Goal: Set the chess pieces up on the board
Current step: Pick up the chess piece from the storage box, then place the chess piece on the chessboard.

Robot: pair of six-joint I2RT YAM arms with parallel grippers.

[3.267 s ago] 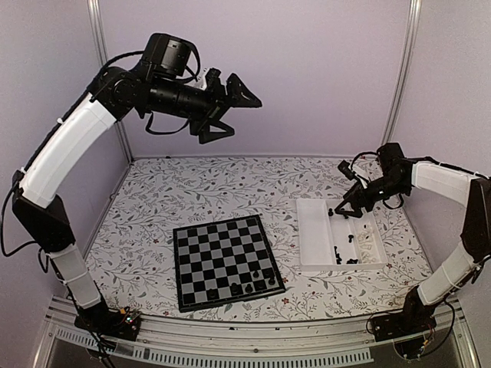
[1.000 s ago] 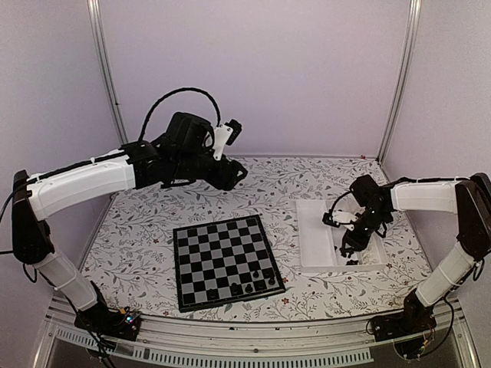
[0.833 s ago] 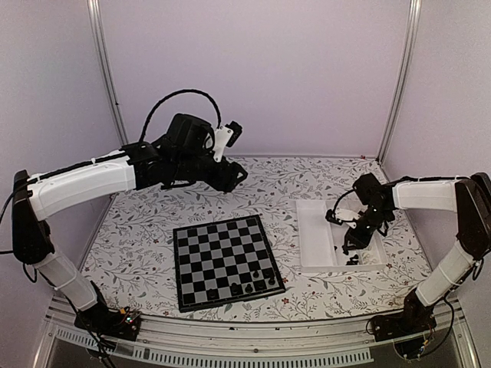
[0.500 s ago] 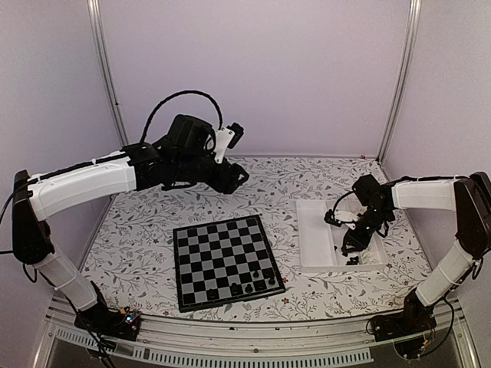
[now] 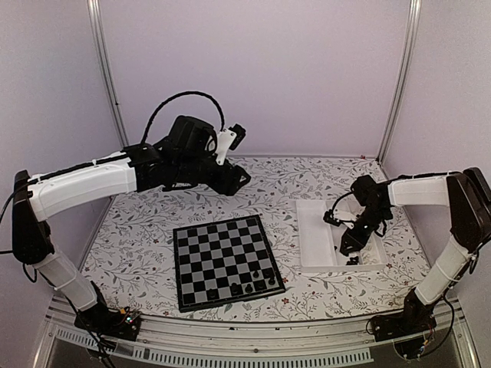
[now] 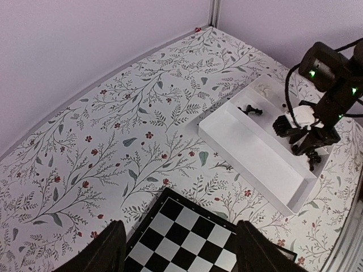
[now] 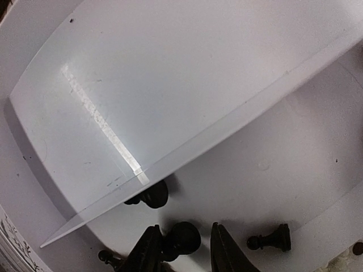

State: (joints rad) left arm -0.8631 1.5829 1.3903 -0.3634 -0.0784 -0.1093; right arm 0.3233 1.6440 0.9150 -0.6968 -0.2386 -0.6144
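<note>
The board [image 5: 222, 257] lies at centre front with several black chess pieces [image 5: 255, 276] on its near right squares. More black pieces lie in the middle compartment of the white tray [image 5: 316, 238]. My right gripper [image 5: 347, 244] is down in that compartment. In the right wrist view its narrowly parted jaws [image 7: 185, 249] straddle a black piece [image 7: 184, 237], which touches the left finger with a gap to the right one. My left gripper [image 5: 242, 178] hovers open above the far side of the board [image 6: 187, 238], holding nothing.
In the tray, one pawn [image 7: 271, 241] lies on its side right of my fingers, and another piece [image 7: 150, 195] rests against the divider wall [image 7: 238, 119]. The tray's left compartment [image 6: 255, 150] holds nothing. A floral cloth [image 5: 192, 192] covers the table between purple walls.
The right gripper has lowered a little into the tray compartment and its jaws have narrowed around a piece. The left arm, which came down from high earlier, has edged slightly right.
</note>
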